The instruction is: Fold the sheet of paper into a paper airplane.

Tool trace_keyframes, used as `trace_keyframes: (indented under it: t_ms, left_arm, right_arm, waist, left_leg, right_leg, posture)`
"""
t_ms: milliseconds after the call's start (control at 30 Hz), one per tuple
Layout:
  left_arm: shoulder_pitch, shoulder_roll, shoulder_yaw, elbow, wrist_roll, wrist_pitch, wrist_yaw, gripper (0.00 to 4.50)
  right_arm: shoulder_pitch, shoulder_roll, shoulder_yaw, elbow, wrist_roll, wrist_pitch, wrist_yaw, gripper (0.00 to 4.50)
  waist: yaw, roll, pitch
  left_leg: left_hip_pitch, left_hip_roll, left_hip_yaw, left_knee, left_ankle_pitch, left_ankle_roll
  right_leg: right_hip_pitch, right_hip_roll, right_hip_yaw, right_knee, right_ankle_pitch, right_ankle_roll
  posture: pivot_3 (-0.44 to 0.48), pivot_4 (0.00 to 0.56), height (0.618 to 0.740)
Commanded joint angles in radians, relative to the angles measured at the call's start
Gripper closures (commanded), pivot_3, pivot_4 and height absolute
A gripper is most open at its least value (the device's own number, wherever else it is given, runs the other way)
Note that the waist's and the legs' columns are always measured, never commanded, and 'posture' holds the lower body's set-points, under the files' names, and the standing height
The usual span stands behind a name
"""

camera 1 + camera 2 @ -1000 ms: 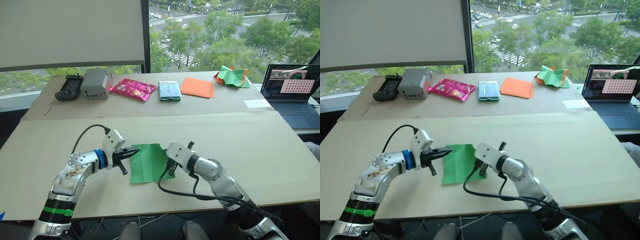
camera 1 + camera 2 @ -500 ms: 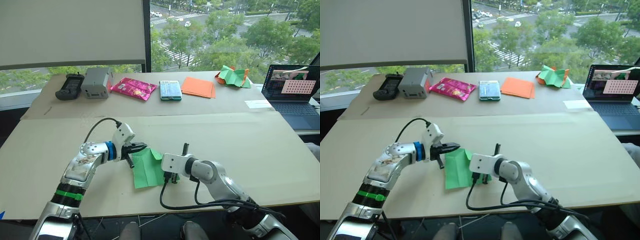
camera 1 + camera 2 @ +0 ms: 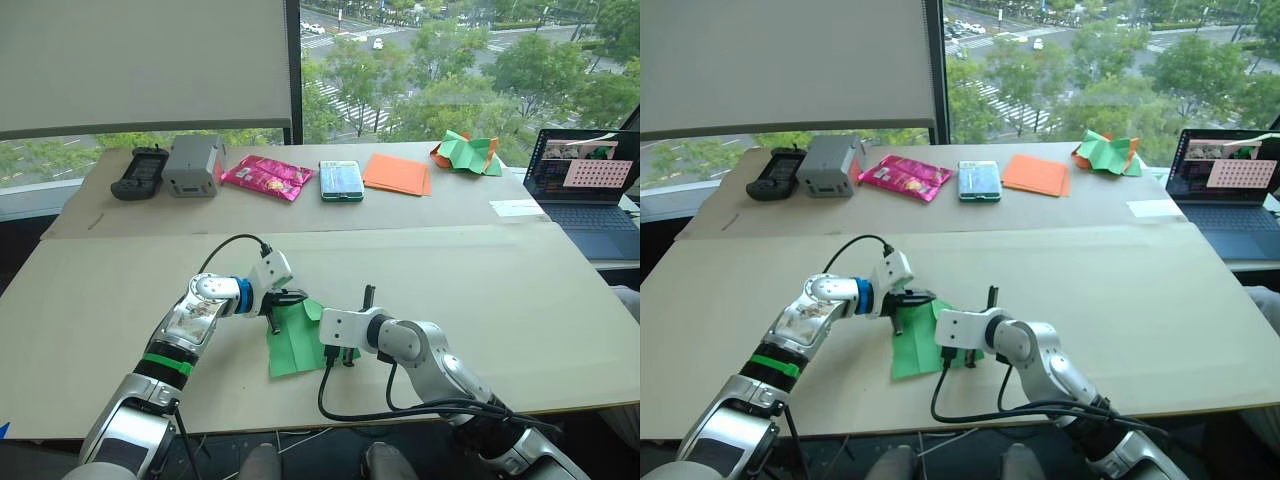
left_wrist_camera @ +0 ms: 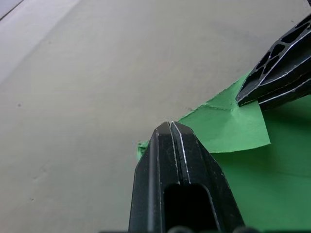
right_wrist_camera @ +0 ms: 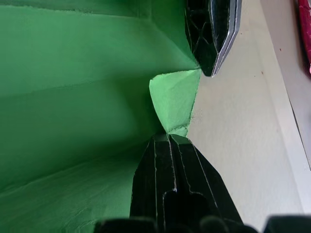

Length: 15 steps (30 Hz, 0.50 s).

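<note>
The sheet of paper (image 3: 293,342) is bright green and lies creased on the near tabletop. A small flap (image 5: 176,98) at its far corner is turned up. My left gripper (image 3: 297,298) is shut, and its tips (image 4: 170,124) rest at the paper's edge beside that flap. My right gripper (image 5: 170,137) is also shut, with its tips against the flap's other side, facing the left gripper over a short gap. In the eye views the right wrist (image 3: 338,326) sits over the paper's right edge and hides part of it.
Along the back of the table (image 3: 480,270) lie a black device (image 3: 137,172), a grey box (image 3: 193,165), a pink packet (image 3: 265,177), a phone-like pack (image 3: 340,180), orange sheets (image 3: 395,172) and a crumpled green-and-orange heap (image 3: 465,152). A laptop (image 3: 585,185) stands at the right.
My left gripper has moved right onto the paper's far corner. The right gripper has turned but barely moved from the paper's right side, and a small flap now stands up at that corner.
</note>
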<state>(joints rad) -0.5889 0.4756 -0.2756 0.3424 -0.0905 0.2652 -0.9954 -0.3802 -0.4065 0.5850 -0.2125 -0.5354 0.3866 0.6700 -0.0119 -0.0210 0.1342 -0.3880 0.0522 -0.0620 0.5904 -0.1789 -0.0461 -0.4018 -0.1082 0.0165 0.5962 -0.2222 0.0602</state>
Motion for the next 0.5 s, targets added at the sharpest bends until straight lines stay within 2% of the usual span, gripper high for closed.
trace_keyframes:
  t_ms: [33, 333, 500]
  left_arm:
    - [-0.042, -0.006, -0.019, 0.034, 0.044, -0.058, -0.008, 4.50]
    - [-0.077, -0.038, -0.033, 0.142, 0.111, -0.136, 0.001, 4.50]
    - [-0.087, -0.002, 0.044, 0.100, 0.061, -0.099, -0.014, 4.50]
  right_arm:
    - [-0.004, 0.011, -0.009, -0.052, -0.015, 0.016, 0.011, 4.45]
    - [-0.007, 0.022, -0.003, -0.051, -0.040, 0.015, 0.024, 4.45]
    - [0.001, 0.031, -0.007, -0.052, -0.047, 0.025, 0.028, 4.45]
  waist:
    - [0.001, 0.000, 0.000]
    - [0.006, 0.000, 0.000]
    - [0.004, 0.000, 0.000]
  left_leg:
    - [0.000, 0.000, 0.000, 0.000, 0.000, 0.000]
    - [0.000, 0.000, 0.000, 0.000, 0.000, 0.000]
    - [0.000, 0.000, 0.000, 0.000, 0.000, 0.000]
  right_leg:
    - [0.000, 0.000, 0.000, 0.000, 0.000, 0.000]
    - [0.001, 0.000, 0.000, 0.000, 0.000, 0.000]
    - [0.001, 0.000, 0.000, 0.001, 0.000, 0.000]
  posture:
    - [0.000, 0.150, 0.706]
    - [0.000, 0.150, 0.706]
    - [0.000, 0.150, 0.706]
